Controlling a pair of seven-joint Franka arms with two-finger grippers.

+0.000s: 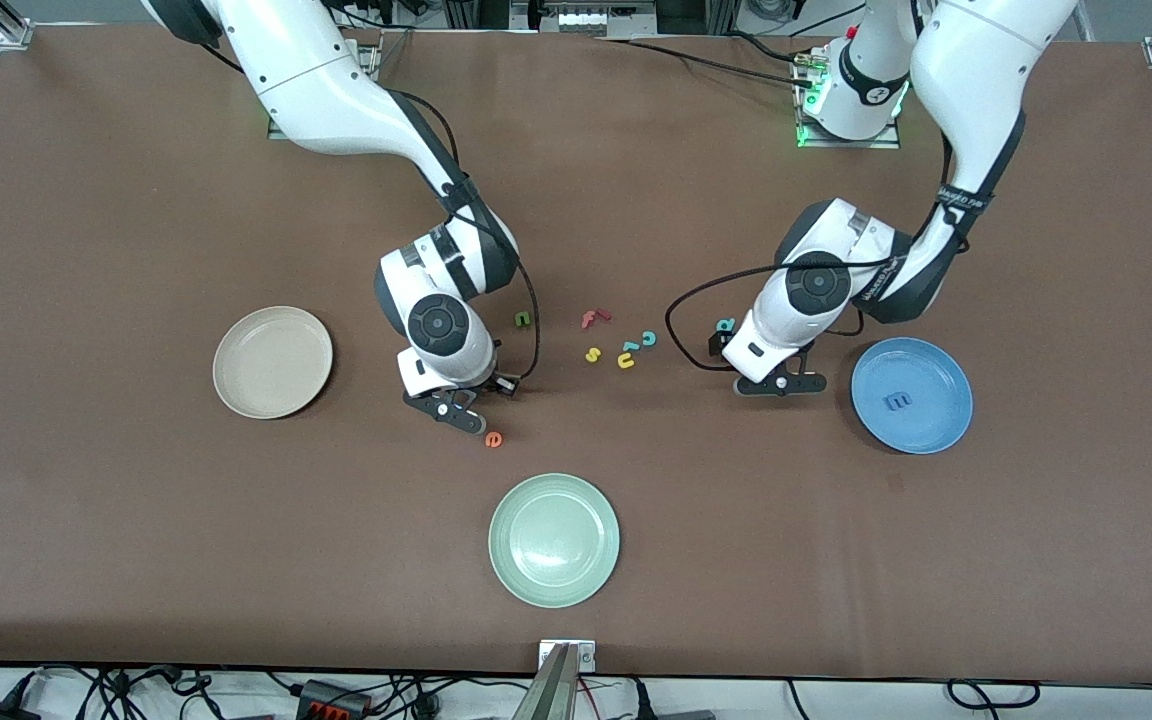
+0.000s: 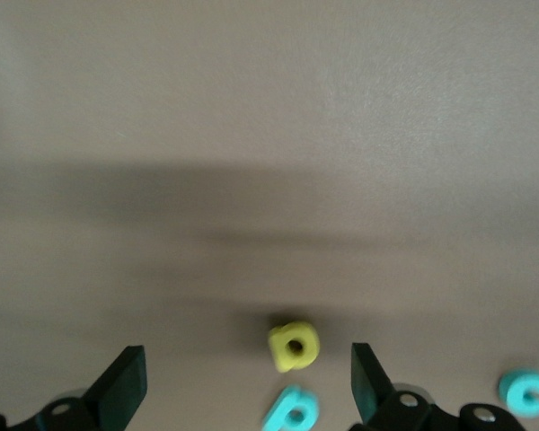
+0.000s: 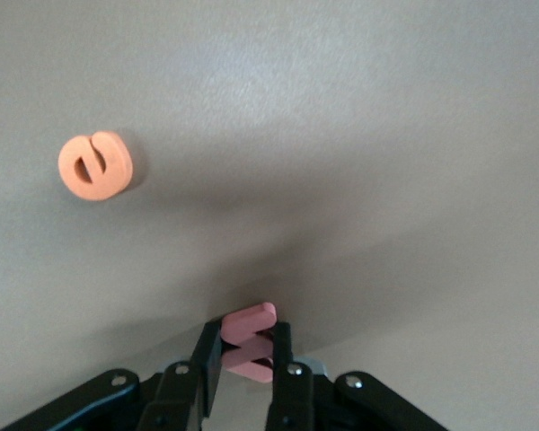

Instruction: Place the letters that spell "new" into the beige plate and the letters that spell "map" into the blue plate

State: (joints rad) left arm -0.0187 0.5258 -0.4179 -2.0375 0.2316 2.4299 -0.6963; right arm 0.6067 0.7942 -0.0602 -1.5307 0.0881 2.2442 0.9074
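While the right gripper (image 3: 242,346) pinches the salmon-pink w (image 3: 249,321) between its fingers (image 3: 208,357), the letter's zigzag runs out past the fingertips, so the coming carry turns on the beige plate (image 1: 273,361), which lies toward the right arm's end of the table, well apart from those fingers and empty. The orange e (image 1: 494,438) rests flat on the table just beside the same fingertips, on the side away from that plate; the dark green n (image 1: 523,319) lies near the right arm's wrist, farther from the front camera.

The left gripper (image 2: 249,382) hangs low over the table with its fingers (image 2: 121,386) spread wide and nothing between the pads. The yellow p (image 2: 294,346) sits in the gap just ahead of the fingertips, closer to one finger than the other, its stem pointing back toward the palm. The teal a (image 2: 292,409) lies touching or nearly touching it, deeper between the fingers. The blue plate (image 1: 912,395), already holding the blue m (image 1: 898,402), is beside this gripper, so the left arm is the nearer one for both letters.

Writing: a dark band on the left arm carries white lettering, too small to read. The teal c (image 2: 525,392) and the pale green plate (image 1: 554,540) belong to neither word.
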